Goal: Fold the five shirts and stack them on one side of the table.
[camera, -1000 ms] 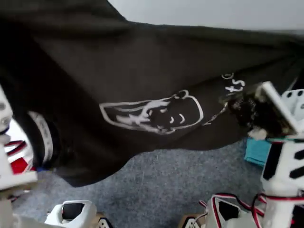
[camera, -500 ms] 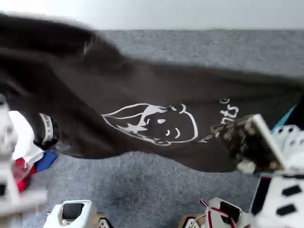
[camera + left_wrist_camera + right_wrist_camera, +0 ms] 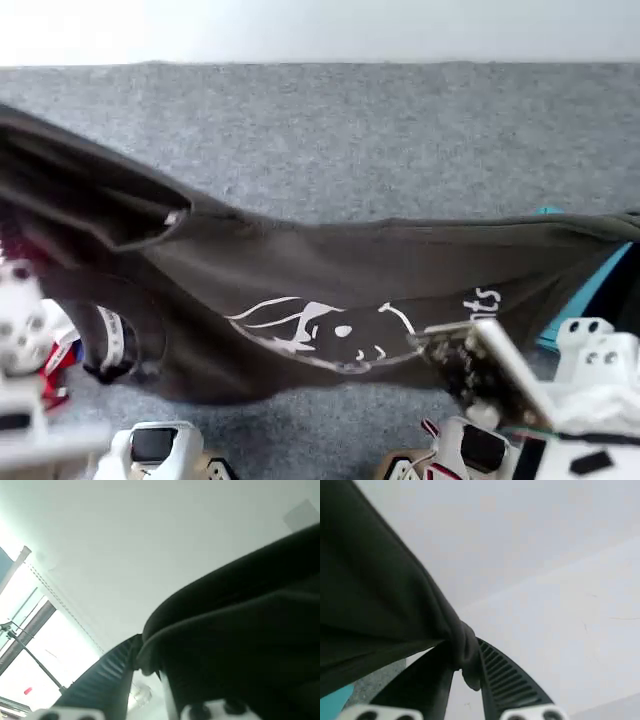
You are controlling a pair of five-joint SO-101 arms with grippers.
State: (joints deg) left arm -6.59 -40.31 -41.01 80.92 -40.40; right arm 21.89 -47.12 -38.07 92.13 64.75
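A dark shirt (image 3: pixel 330 270) with a white line drawing hangs stretched across the grey table (image 3: pixel 380 130), its printed side facing up. In the left wrist view, my left gripper (image 3: pixel 146 664) is shut on a bunched edge of the dark cloth (image 3: pixel 240 630). My right gripper (image 3: pixel 464 667) is likewise shut on a pinched fold of the dark cloth (image 3: pixel 365 590). The right arm's wrist (image 3: pixel 478 368) sits at the near right under the shirt's hem. A teal shirt (image 3: pixel 585 295) lies beneath the right end.
A heap of red, white and blue clothes (image 3: pixel 55 345) lies at the near left beside the left arm (image 3: pixel 20 330). The arm bases (image 3: pixel 150 450) stand along the near edge. The far half of the table is bare grey felt.
The dark shirt has come down and toward the near edge with both arms, uncovering the far half of the table. Both grippers keep their hold on it.
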